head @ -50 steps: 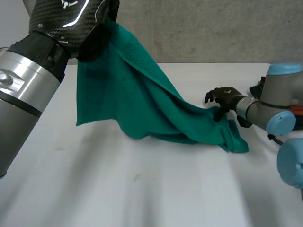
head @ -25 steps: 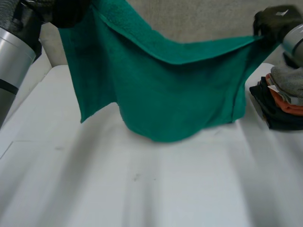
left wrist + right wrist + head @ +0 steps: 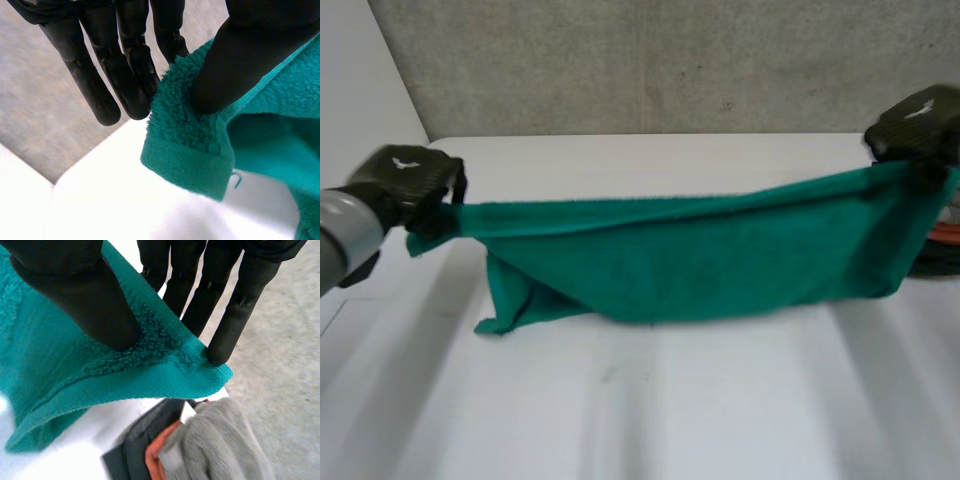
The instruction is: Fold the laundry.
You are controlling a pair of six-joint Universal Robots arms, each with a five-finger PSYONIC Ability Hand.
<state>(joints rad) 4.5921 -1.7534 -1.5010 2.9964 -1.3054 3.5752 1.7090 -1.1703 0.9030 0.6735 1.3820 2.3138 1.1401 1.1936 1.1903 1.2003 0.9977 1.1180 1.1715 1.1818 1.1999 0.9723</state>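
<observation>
Two towel point(image 3: 720, 265) corners pinched by left hand point(image 3: 405, 180) and right hand point(image 3: 915, 125), left now lower, top edge tauter

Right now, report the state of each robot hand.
Left robot hand: shut, pinching one top corner of the green towel.
Right robot hand: shut, pinching the opposite top corner of the towel.

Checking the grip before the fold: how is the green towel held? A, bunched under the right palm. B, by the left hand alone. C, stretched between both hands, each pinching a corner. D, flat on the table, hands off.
C: the left hand and the right hand each pinch a corner of the green towel, thumb against fingers.
</observation>
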